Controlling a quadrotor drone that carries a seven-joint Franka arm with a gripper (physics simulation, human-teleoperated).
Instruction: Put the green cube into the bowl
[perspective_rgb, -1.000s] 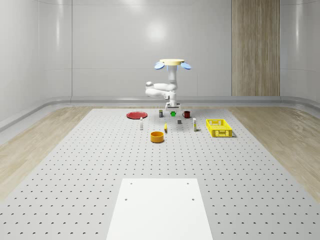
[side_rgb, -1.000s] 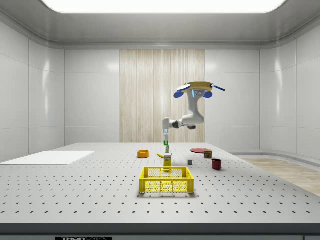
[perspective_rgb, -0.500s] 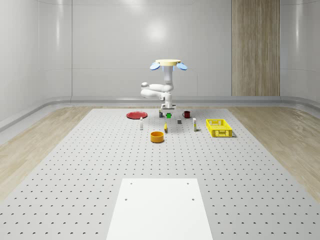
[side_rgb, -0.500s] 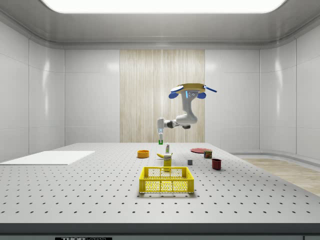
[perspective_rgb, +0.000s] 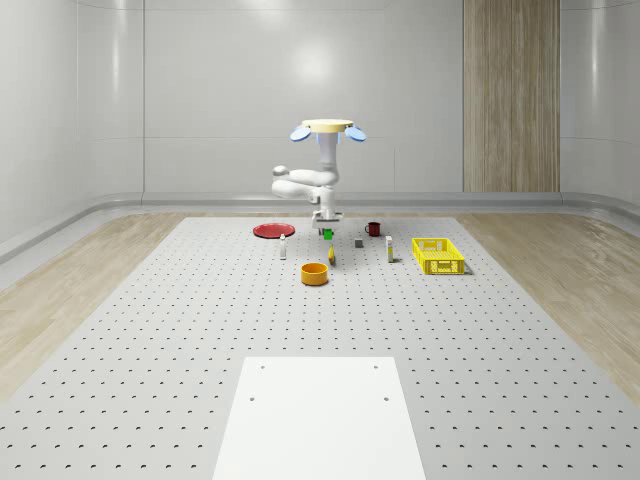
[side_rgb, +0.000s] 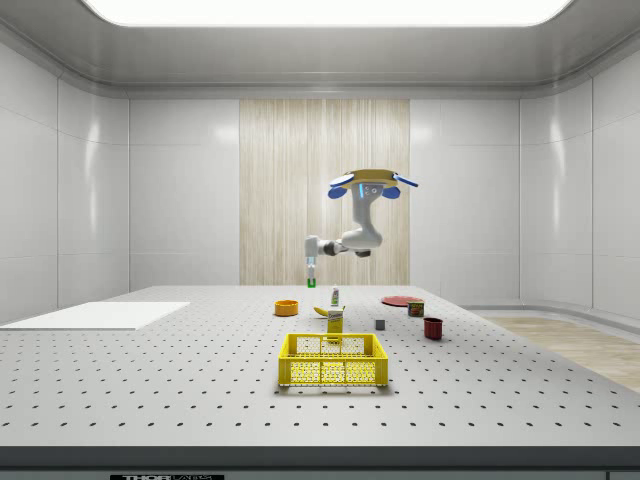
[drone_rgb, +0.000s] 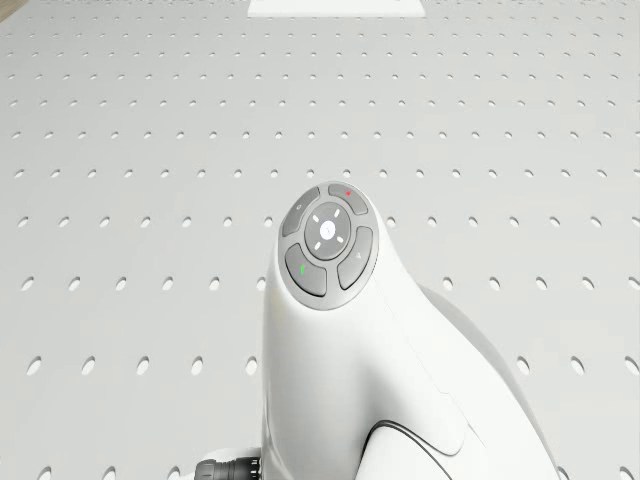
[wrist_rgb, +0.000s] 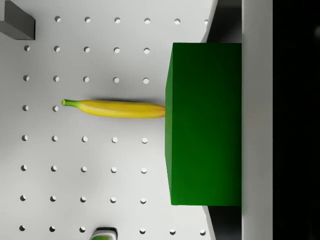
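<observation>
Drone (perspective_rgb: 324, 127) hovering above the table (perspective_rgb: 150, 330), beyond the bowl (perspective_rgb: 315, 273) in the whole-scene view. Gripper (perspective_rgb: 327, 226) pointing down, pinching the cube (perspective_rgb: 327, 233) — held in the air, well clear of the table. From the wrist: cube (wrist_rgb: 204, 125) between the fingers (wrist_rgb: 257, 120), banana (wrist_rgb: 114, 108) on the table below — partly hidden behind the cube.
</observation>
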